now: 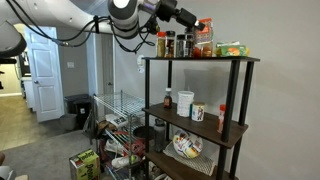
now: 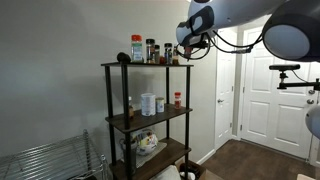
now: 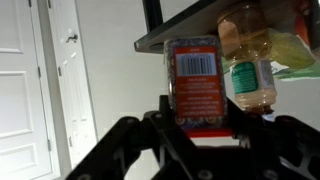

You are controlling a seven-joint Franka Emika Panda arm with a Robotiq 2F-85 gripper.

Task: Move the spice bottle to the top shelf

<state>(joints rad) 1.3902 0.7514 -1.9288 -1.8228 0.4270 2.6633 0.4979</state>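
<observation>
Now pincer [image 3: 200, 112] grasping spice bottle [image 3: 197, 80]; bottle upright, long axis vertical, at top shelf [image 3: 165, 38] edge, beside amber bottle [image 3: 250, 72].

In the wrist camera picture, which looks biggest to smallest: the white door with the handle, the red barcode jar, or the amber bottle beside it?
1. White door: largest, running the picture's full height, though it is farther away.
2. Spice bottle and amber bottle: these look about alike in size, so they are not ranked.
</observation>
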